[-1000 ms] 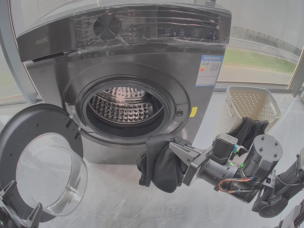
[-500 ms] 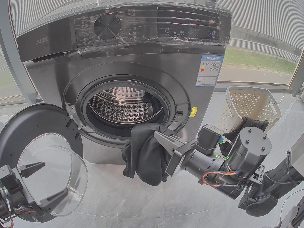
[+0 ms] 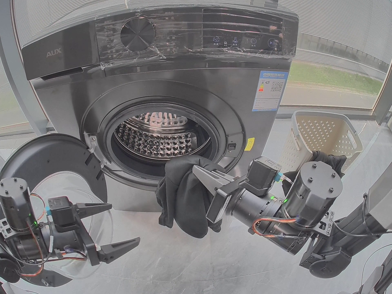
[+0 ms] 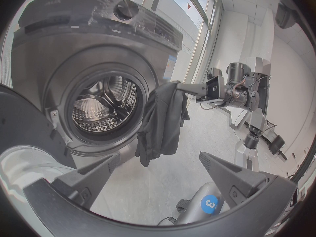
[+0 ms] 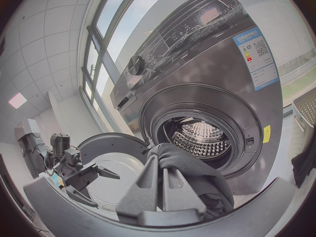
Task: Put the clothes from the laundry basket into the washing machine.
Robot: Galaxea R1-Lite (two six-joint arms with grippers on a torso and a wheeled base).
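The grey washing machine stands with its round door swung open to the left, baring the steel drum. My right gripper is shut on a black garment that hangs just in front of the lower right rim of the drum opening. From the right wrist, the garment drapes over the closed fingers. My left gripper is open, holding nothing, low in front of the door's glass. The white laundry basket stands to the machine's right, with more dark clothes over its front rim.
Grey tiled floor lies bare in front of the machine. Windows run behind and to both sides. The open door takes up the space at the lower left, close to my left arm.
My right gripper has carried the black garment left and up, toward the drum opening. My left arm has moved in from the lower left corner, with its open gripper now before the door glass.
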